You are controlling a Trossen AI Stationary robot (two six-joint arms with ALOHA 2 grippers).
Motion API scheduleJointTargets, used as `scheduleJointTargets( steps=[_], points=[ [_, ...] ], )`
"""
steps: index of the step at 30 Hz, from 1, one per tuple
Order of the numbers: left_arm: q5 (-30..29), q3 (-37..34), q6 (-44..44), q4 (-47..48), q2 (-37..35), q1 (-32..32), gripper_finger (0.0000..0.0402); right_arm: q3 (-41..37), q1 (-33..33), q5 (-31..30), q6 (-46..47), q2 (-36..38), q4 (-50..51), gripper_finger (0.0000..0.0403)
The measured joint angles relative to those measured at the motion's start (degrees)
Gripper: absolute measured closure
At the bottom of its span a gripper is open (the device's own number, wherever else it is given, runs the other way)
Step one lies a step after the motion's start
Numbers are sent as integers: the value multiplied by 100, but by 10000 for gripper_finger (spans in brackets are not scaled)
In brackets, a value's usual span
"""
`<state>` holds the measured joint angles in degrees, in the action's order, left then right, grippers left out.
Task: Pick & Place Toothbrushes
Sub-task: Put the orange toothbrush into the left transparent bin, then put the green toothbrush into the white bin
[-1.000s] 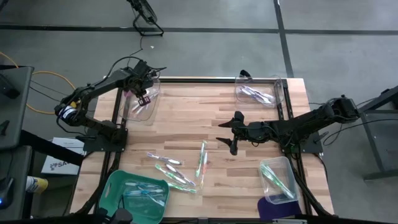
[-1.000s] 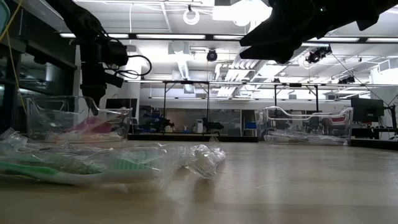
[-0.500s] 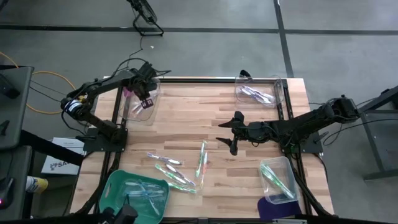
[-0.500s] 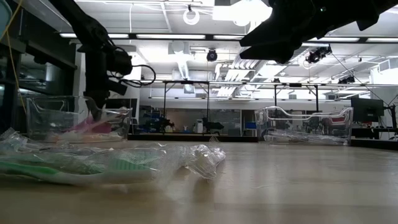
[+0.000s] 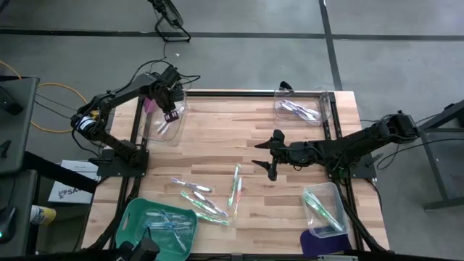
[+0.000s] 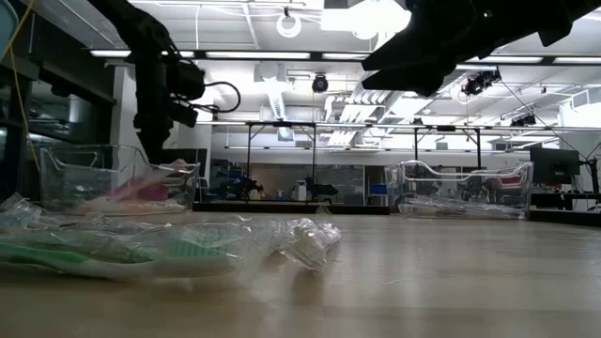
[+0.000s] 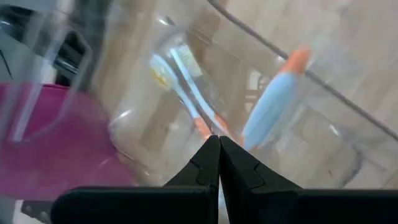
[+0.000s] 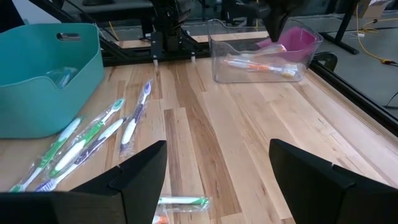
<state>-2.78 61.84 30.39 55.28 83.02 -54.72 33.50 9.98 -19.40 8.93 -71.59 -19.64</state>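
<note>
Four containers stand on the wooden table (image 5: 290,130), one near each corner. Clear bin (image 5: 168,122) at the far left corner: holds orange-handled toothbrushes (image 8: 258,64) lying flat, with a pink tub (image 8: 294,37) just behind it; the left wrist view shows an orange-and-white brush (image 7: 186,87) through its wall. Second clear bin (image 5: 303,109) at the far right corner: a few purple-toned toothbrushes (image 5: 299,110) inside. Third clear bin (image 5: 326,209) at the near right corner: green toothbrushes (image 5: 317,205) inside, a purple object (image 5: 313,243) touching its near side. Teal basket (image 5: 134,217) at the near left corner: several wrapped toothbrushes (image 5: 168,223) lie in it.

Loose stock — wrapped toothbrushes (image 5: 206,196) scattered on the bare table between the teal basket and the table's middle, green, white and purple by the right wrist view; one green and one orange brush (image 5: 235,185) lie together apart, nearest the right arm.

Left gripper (image 5: 169,112) — hangs over the far left clear bin, fingers closed on a wrapped pale blue, orange-tipped toothbrush. Right gripper (image 5: 267,154) — hovers above the middle of the table, fingers spread wide and holding nothing, the loose toothbrushes on the table ahead of it.
</note>
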Motion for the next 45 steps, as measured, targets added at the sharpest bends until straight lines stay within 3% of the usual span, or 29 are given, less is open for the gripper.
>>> scheduleJointTargets(
  steps=[8,16,21,31,38,45],
  points=[
    [1087,131,607,175,-180,205,399,0,0,0,-2,0,61,128],
    [1244,131,793,-47,-174,844,399,0,0,-7,15,0,61,128],
    [813,131,682,-474,-160,982,399,0,0,-7,28,0,64,128],
    [621,129,579,-450,156,973,399,0,0,-13,31,0,120,128],
    [-1051,127,251,-561,287,970,399,0,0,-14,49,0,117,128],
    [-1333,126,102,-776,263,970,399,0,0,-15,46,0,115,128]
  ],
)
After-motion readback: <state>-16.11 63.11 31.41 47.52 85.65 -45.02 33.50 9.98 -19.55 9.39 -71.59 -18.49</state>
